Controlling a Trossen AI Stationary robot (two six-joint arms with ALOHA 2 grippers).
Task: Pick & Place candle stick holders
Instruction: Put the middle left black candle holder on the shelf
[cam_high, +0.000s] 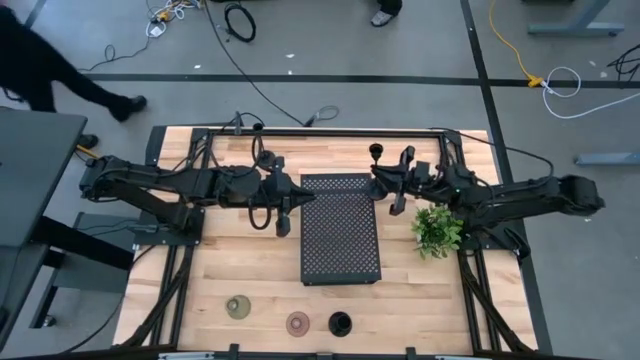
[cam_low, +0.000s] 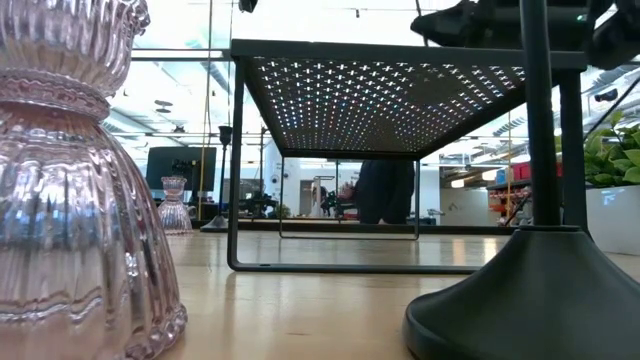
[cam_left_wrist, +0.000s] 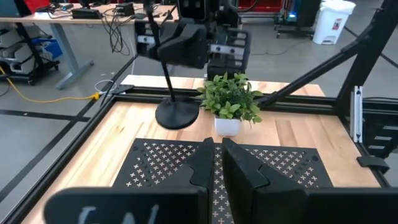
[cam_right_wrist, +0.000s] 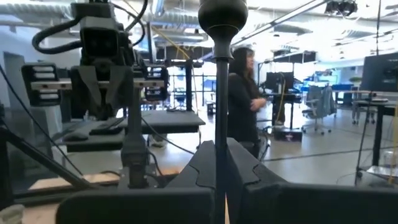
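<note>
Wooden desk boards (cam_high: 250, 270) carry a black perforated tray (cam_high: 341, 228) at centre. At its far right corner, the right gripper (cam_high: 399, 196) is clamped on a slim black candle stick holder (cam_right_wrist: 219, 87), just beside a small green plant (cam_high: 437, 230). The left gripper (cam_high: 284, 208), fingers together, sits at the tray's left edge. Olive (cam_high: 238, 307), pinkish (cam_high: 298, 323) and black (cam_high: 340, 323) holders line the near edge.

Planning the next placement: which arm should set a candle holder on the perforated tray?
Right: its hand grips the slim black stemmed candle holder beside the black perforated metal tray; the left hand holds nothing.
</note>
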